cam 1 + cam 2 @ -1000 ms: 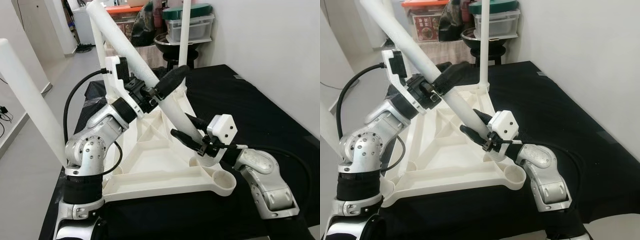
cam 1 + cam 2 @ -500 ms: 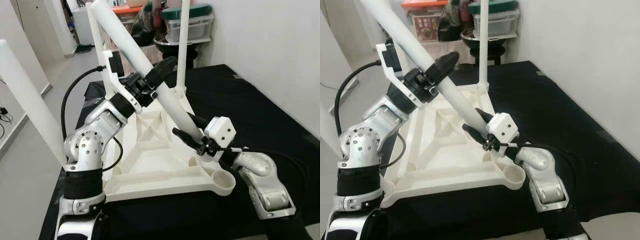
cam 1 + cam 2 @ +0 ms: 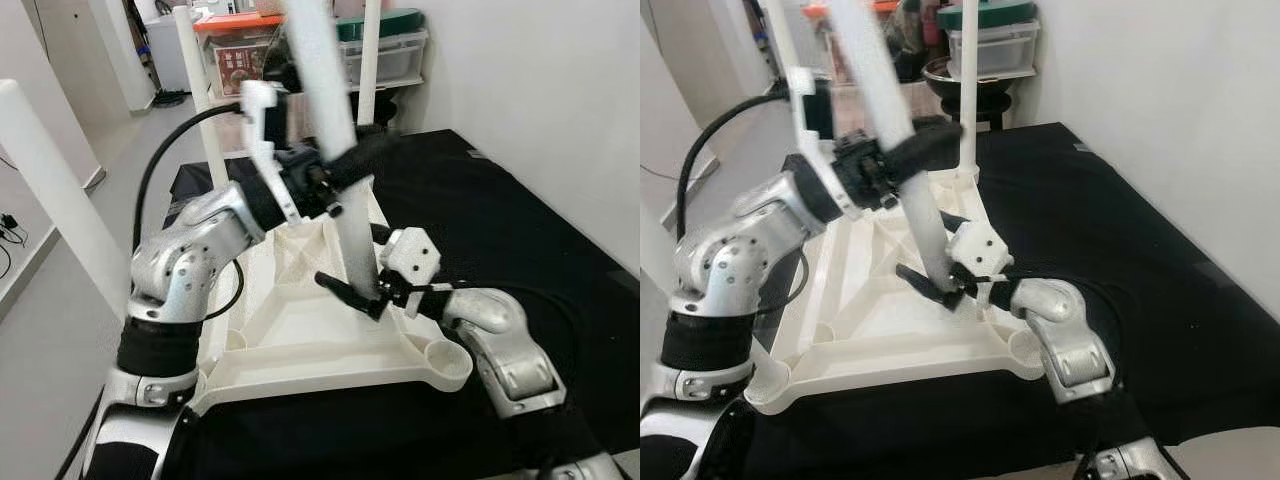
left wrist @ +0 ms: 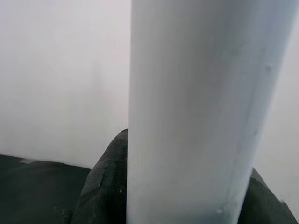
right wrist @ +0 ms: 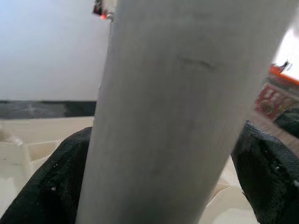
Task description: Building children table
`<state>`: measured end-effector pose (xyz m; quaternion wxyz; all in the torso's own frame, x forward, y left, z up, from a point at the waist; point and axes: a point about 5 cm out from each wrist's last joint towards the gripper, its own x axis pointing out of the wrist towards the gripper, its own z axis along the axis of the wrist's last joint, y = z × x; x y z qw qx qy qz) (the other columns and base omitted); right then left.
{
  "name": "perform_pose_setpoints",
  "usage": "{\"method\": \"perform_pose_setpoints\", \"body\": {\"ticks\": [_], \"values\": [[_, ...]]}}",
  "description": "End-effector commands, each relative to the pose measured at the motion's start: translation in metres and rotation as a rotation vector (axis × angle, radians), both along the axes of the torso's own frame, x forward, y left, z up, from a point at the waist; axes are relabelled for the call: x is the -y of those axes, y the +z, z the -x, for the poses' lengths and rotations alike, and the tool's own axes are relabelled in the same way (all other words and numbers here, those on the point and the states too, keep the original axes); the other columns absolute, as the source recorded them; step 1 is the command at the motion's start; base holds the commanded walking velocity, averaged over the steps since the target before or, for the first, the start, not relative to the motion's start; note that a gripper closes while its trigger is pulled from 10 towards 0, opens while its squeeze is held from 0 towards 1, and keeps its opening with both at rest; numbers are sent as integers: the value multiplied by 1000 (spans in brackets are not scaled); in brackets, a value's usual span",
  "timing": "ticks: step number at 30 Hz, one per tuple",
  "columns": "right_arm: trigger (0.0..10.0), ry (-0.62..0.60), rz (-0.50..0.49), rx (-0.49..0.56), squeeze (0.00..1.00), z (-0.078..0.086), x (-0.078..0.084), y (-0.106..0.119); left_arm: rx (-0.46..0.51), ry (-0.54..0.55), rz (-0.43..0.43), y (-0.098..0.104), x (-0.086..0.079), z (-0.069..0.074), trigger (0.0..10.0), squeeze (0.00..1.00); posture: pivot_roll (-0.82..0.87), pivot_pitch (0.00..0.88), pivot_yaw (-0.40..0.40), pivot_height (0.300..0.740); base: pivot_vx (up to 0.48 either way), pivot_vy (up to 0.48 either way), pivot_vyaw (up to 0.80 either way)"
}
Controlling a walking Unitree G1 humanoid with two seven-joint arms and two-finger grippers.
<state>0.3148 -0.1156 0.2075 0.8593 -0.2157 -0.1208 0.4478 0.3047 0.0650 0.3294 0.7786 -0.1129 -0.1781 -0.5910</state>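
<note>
Closest to me I see the front rim of the upturned white tabletop (image 3: 330, 378), lying flat on the black-covered counter (image 3: 520, 230), with an open round socket (image 3: 447, 358) at its near right corner. Just behind that, my right tool (image 3: 362, 290) is around the bottom of the white leg (image 3: 340, 150), one black finger (image 3: 340, 288) sticking out on the leg's left side; in the right wrist view the leg (image 5: 187, 102) runs between both black pads (image 5: 56, 186), with a gap between it and the right-hand pad. The leg stands nearly upright, leaning a little, with its foot down over the tabletop's ribbed inside, just inboard of the near right socket (I cannot tell whether the foot touches the plastic). Higher up the same leg, my left tool (image 3: 345, 175) is closed around it at about mid-length, its silver arm (image 3: 190, 265) reaching in from the left; the left wrist view shows the leg (image 4: 196, 107) filling the gap between dark fingers (image 4: 105, 186). The upper part of the leg is blurred. Further back, two white legs (image 3: 368, 60) stand upright at the tabletop's far end, and another white post (image 3: 55, 190) rises at my left. Beyond the counter sit clear storage bins (image 3: 385, 50) with coloured lids against the wall.
</note>
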Motion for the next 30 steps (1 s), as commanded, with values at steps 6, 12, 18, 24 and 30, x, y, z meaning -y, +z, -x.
{"method": "perform_pose_setpoints", "body": {"ticks": [6,12,18,24,30], "values": [[8275,159,-10,-156,0,-3,-34,-9,161,-269,-26,20,29,19,0,0,-100,0,66,740,0,0,0],[0,200,-87,-233,0,-2,-39,-8,199,-305,-28,22,32,20,0,0,-101,0,58,740,0,0,0],[0,189,-91,-258,0,-3,-39,-8,214,-310,-27,23,32,20,0,0,-99,0,52,740,0,0,0],[0,177,-92,-277,0,-5,-41,-9,234,-297,-26,23,31,18,0,0,-99,0,51,740,0,0,0],[0,95,-177,-280,0,-12,-38,-4,204,-224,-1,20,26,11,10000,1000,-101,0,53,740,0,0,0]]}}
